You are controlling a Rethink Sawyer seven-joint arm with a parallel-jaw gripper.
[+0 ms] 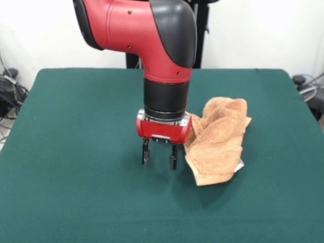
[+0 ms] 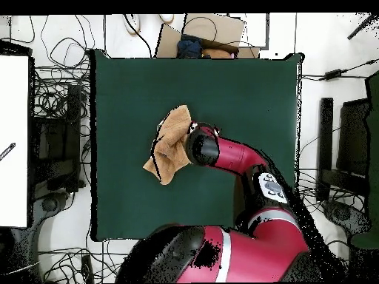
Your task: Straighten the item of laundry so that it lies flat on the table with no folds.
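Tabletop [image 1: 76, 152] wide and green, towel [image 1: 218, 139] crumpled near its middle with long axis running near to far, just right of pincer [image 1: 159, 157] in front view, fingers spread, gripping nothing.

Front view: the arm [image 1: 152, 35] is cut off by the top edge, and the gripper [image 1: 159, 154] body hides the towel's [image 1: 217, 139] left edge. Overhead view: the arm covers most of the gripper and overlaps one towel [image 2: 172, 144] edge.
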